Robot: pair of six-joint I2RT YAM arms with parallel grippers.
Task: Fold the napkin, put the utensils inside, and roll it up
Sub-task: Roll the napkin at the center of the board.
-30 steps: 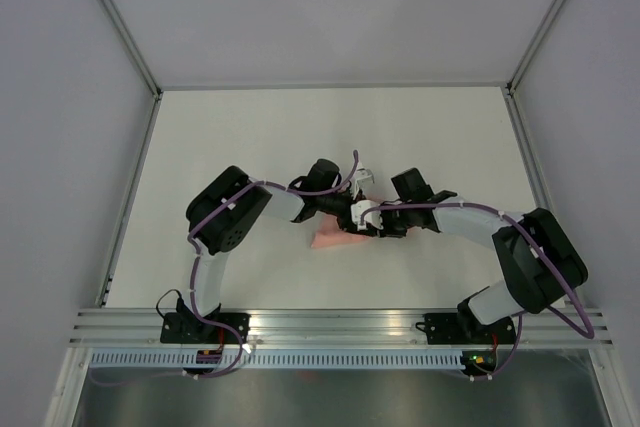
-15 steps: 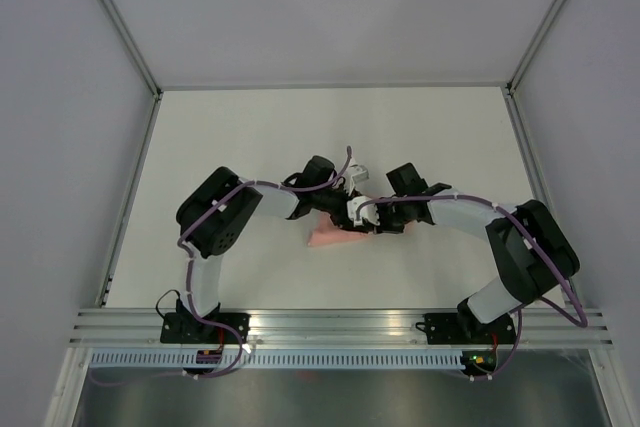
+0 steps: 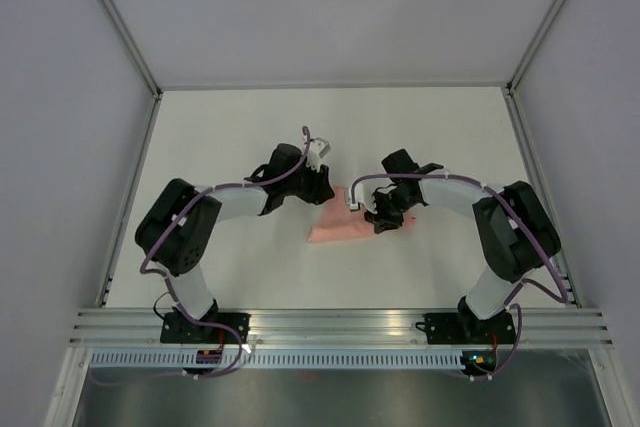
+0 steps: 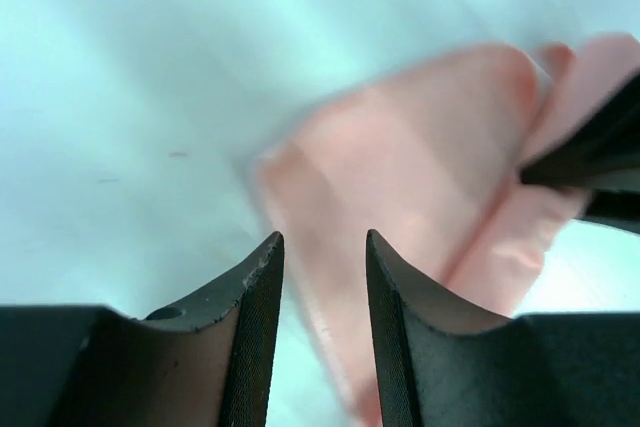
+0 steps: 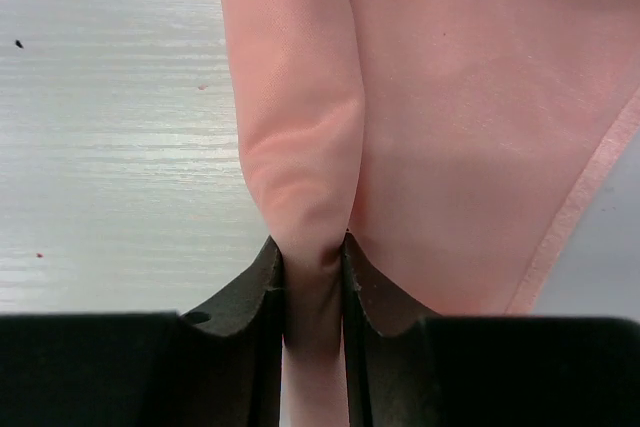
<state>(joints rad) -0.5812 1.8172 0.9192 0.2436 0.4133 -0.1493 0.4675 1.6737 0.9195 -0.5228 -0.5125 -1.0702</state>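
Bundled into a rumpled pink strip near the middle of the white table [image 3: 230, 127], with the long axis of the napkin [image 3: 338, 229] running roughly nine to three o'clock overhead and the nine o'clock end tipped slightly toward the arm bases. Clamped narrowly at the three o'clock end by the right gripper [image 5: 312, 247], with a raised fold of cloth squeezed between both black fingers [image 5: 245, 307]. Angled in from four o'clock on the right arm, elbow bent, wrist turned toward nine. Flanked at the ten o'clock corner by the left gripper [image 4: 320, 247], jaws moderately parted and gripping nothing, blurred cloth beyond the tips. Stretched from seven o'clock on the left arm, forearm pointing toward three.
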